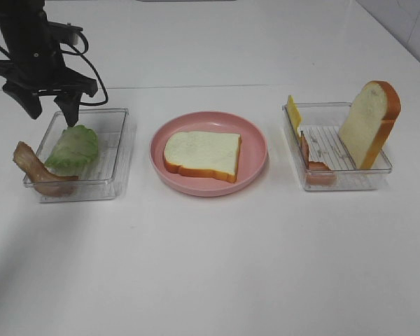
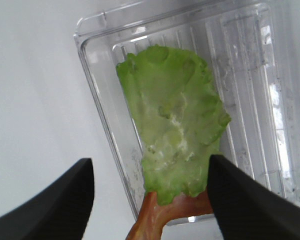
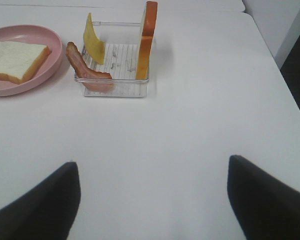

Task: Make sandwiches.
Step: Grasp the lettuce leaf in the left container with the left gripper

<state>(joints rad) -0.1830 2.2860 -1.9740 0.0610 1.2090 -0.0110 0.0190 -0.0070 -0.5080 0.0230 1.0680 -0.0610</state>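
L gripper [image 1: 53,115] jaws apart, nothing gripped, seems just above lettuce [image 1: 72,147] – leaf lies in tray [image 1: 119,120], end over bacon [image 1: 33,166]. R gripper [image 3: 152,200] spread wide, empty. Bread slice [image 1: 201,154] flat on plate [image 1: 255,143].

Clear plastic tray [image 1: 116,144], matt lettuce [image 1: 73,145]

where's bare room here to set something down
Bare: the wide front of the table, before the left tray, plate and right tray; also the strip behind them. Gaps beside the plate are narrow. Both trays are crowded; the left pincer hangs over the left one.
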